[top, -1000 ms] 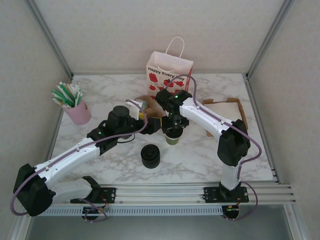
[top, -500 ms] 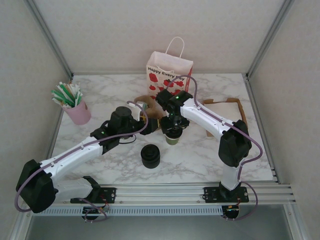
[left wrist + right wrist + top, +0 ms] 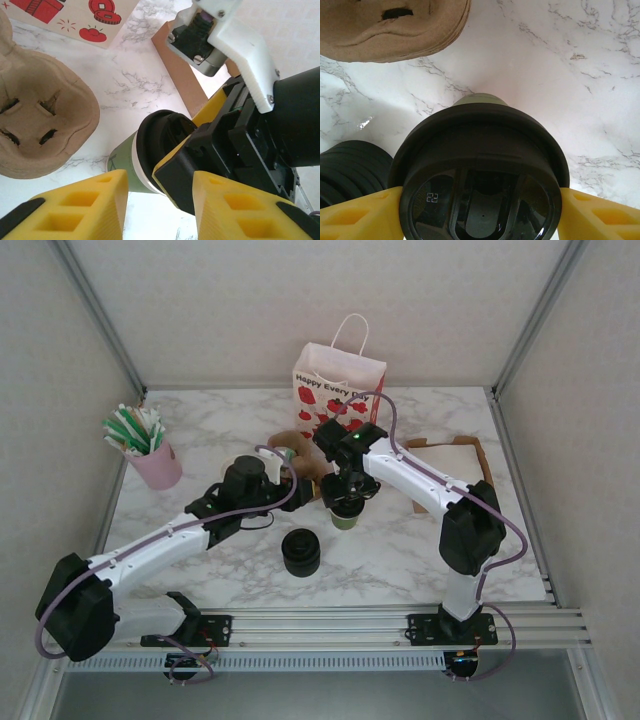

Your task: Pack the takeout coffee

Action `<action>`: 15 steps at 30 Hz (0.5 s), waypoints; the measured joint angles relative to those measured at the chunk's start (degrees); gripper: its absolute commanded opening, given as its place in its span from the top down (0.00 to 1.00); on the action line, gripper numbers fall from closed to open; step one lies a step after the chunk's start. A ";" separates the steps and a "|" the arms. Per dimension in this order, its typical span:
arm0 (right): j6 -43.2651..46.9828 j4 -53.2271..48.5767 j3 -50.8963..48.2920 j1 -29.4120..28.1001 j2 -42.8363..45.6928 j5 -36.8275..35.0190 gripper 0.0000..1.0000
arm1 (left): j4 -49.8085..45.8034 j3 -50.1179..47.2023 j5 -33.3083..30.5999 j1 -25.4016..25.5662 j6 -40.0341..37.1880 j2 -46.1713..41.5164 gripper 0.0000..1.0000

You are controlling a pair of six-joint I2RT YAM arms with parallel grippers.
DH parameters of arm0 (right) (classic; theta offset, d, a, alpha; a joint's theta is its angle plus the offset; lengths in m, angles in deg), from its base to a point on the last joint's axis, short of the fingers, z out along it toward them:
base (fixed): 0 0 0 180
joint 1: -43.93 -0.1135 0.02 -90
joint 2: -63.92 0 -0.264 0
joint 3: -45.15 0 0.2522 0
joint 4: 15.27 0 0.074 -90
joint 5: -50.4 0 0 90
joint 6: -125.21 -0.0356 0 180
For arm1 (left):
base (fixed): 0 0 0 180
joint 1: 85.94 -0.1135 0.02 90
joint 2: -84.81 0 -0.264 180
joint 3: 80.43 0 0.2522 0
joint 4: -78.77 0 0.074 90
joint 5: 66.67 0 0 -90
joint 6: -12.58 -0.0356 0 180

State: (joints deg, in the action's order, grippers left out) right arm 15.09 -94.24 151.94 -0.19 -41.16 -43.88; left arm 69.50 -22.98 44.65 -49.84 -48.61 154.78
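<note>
1. Black plastic lid fitted: the takeout coffee (image 3: 480, 170) is capped, so lidding is judged complete.
2. Right hand (image 3: 345, 502): its yellow fingers (image 3: 350, 220) clamp the lid rim from both sides.
3. Left hand (image 3: 159, 202): fingers apart, nothing between them, aimed at the cup.
4. Location: the cup is at mid-surface (image 3: 420, 550), just beside the pulp carrier (image 3: 40, 115) and in front of the gift bag (image 3: 338, 390).
5. Remaining: seat the cup in its packaging. Neither carrier nor bag holds it yet.

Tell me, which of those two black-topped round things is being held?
The takeout coffee, the green cup with a black lid: yellow jaws press both sides of that lid. The squat black stack of lids stands free, nearer the front.
</note>
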 measured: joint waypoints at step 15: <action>0.00 1.97 -2.05 0.33 1.46 0.31 0.27 | 1.53 -1.38 4.81 -0.04 5.07 7.19 0.81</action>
State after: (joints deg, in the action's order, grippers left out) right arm 15.09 -92.27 149.89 0.14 -39.70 -43.57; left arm 71.03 -24.36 49.46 -49.89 -43.53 161.98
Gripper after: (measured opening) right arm 0.730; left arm 0.194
